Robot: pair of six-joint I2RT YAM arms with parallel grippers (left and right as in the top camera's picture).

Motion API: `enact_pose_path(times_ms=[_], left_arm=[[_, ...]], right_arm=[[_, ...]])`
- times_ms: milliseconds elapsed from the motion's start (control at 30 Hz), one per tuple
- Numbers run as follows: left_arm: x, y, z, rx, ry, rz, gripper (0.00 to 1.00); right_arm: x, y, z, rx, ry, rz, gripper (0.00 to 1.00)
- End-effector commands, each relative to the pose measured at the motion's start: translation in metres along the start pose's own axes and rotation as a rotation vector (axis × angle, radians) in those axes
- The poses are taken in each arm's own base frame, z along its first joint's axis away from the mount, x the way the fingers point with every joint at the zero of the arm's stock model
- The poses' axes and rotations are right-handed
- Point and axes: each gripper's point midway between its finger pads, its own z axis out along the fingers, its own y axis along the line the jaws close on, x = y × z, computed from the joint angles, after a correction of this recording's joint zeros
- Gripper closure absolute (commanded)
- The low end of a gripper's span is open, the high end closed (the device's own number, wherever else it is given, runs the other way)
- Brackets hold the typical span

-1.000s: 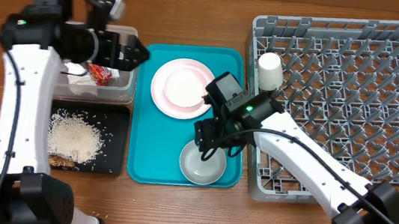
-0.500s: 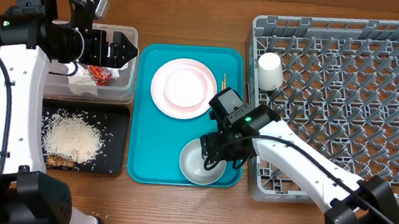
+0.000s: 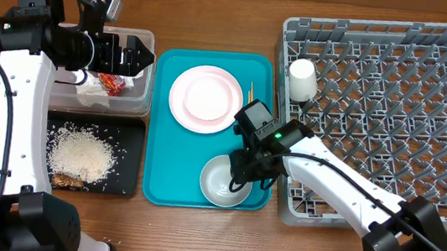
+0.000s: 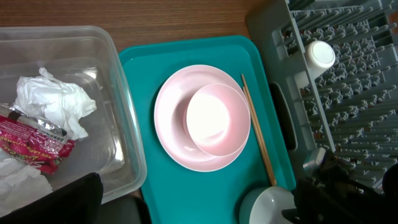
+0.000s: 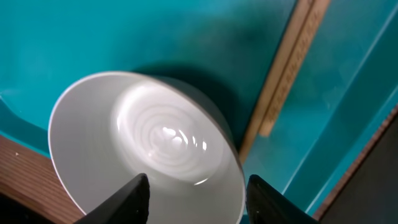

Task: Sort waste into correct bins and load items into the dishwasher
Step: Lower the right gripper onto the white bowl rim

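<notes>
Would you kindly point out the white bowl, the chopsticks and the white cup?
white bowl (image 3: 224, 183): overhead view, middle of its inside.
chopsticks (image 4: 258, 130): left wrist view, midway along the sticks.
white cup (image 3: 301, 70): overhead view, its round top end.

A teal rectangular serving tray (image 3: 169, 161) sits centre, bearing a round pale pink plate (image 3: 178, 97) under a small pinkish bowl (image 3: 207, 98) at the back, a small white bowl (image 3: 224, 183) front right, and thin wooden chopsticks (image 4: 258, 140), apparently two, along its right edge. Right of it stands a square grey plastic dish rack (image 3: 393, 119) with a small white cup (image 3: 300, 79) in its back-left corner. Left of it, a clear plastic rectangular tub (image 4: 118, 137) lies behind a shallow black rectangular tray (image 3: 129, 157) holding loose white rice (image 3: 82, 156).
</notes>
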Motion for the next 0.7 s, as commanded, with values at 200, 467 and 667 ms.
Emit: enact_pose_path(times_ms=[200, 467, 667], left_arm=[[-0.007, -0.004, -0.008, -0.009, -0.025, 0.012, 0.0], [-0.007, -0.004, -0.008, -0.009, -0.025, 0.012, 0.0], [-0.007, -0.004, -0.008, -0.009, -0.025, 0.012, 0.0]], right_arm=[[-0.012, 0.005, -0.003, -0.016, -0.06, -0.022, 0.57], [-0.019, 0.007, -0.004, -0.014, -0.093, -0.112, 0.59], [-0.022, 0.0, -0.004, 0.033, -0.107, -0.187, 0.59]])
